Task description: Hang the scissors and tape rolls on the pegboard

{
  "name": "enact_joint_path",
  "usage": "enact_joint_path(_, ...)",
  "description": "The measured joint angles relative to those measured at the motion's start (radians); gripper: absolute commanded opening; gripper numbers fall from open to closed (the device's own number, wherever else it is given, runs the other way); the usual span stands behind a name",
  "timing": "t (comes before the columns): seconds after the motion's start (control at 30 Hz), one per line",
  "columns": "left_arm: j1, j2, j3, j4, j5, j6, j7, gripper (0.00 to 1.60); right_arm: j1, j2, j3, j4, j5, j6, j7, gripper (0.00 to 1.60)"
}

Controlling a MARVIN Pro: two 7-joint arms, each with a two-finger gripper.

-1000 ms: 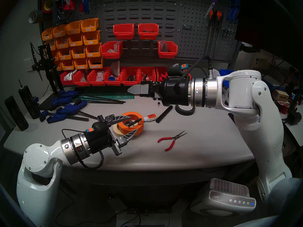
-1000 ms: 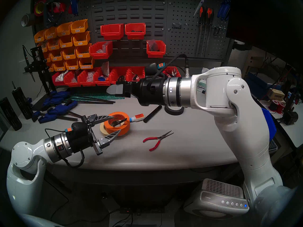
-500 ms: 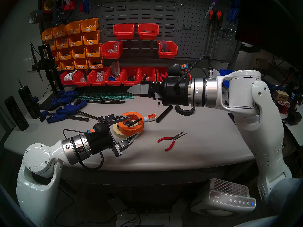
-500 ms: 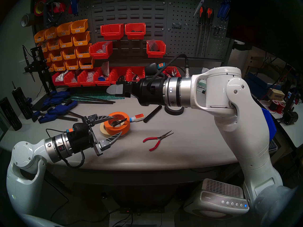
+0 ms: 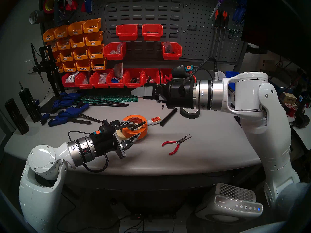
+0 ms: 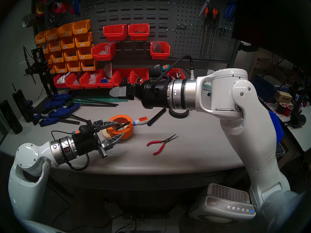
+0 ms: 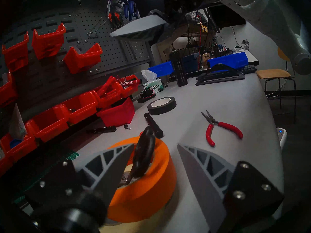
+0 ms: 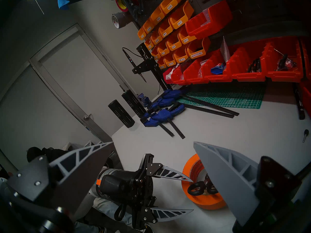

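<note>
A wide orange tape roll [image 5: 143, 132] lies flat on the grey table, partly on top of a slimmer cream tape roll [image 5: 119, 134]. The small black-handled scissors [image 7: 144, 152] stand propped in the orange roll's hole, handles up. My left gripper [image 5: 136, 129] is open at this roll. One finger reaches over the hole beside the scissors and the other lies outside the near wall, so the wall sits between them. My right gripper [image 8: 153, 142] hangs open and empty above the table's rear. The pegboard [image 5: 198, 42] with hooks is at the back right.
Red-handled pliers [image 5: 176, 143] lie right of the rolls. A glue bottle [image 5: 154, 120], a black cylinder [image 5: 168, 119] and a black tape roll [image 5: 189, 113] lie behind. Blue clamps [image 5: 67, 110] lie at the left. Red bins [image 5: 117, 79] line the back.
My left gripper has moved slightly forward at the orange roll and its jaws are as wide as before, with the upper finger still over the hole. The right arm has not moved.
</note>
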Motion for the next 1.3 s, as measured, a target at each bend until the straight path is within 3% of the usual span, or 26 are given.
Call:
enact_joint_path(0.13, -0.013, 0.001, 0.014, 0.011, 0.005, 0.002, 0.010, 1.11, 0.000, 0.000, 0.000, 0.000, 0.000, 0.000, 0.000, 1.60)
enact_joint_path(0.23, -0.023, 0.002, 0.022, 0.020, 0.008, 0.002, 0.016, 0.85, 0.000, 0.000, 0.000, 0.000, 0.000, 0.000, 0.000, 1.60)
enact_joint_path(0.47, -0.042, 0.006, 0.018, 0.031, 0.006, 0.008, 0.024, 0.46, 0.000, 0.000, 0.000, 0.000, 0.000, 0.000, 0.000, 1.60)
enact_joint_path(0.5, -0.044, 0.007, 0.015, 0.032, 0.005, 0.008, 0.024, 0.12, 0.000, 0.000, 0.000, 0.000, 0.000, 0.000, 0.000, 1.60)
enact_joint_path(0.53, -0.045, 0.009, 0.011, 0.032, 0.003, 0.008, 0.024, 0.00, 0.000, 0.000, 0.000, 0.000, 0.000, 0.000, 0.000, 1.60)
enact_joint_path(1.07, -0.039, 0.020, -0.044, 0.003, -0.054, 0.025, -0.032, 0.00, 0.000, 0.000, 0.000, 0.000, 0.000, 0.000, 0.000, 1.60)
enact_joint_path(1.3, -0.040, 0.013, -0.068, -0.012, -0.062, -0.003, -0.044, 0.00, 0.000, 0.000, 0.000, 0.000, 0.000, 0.000, 0.000, 1.60)
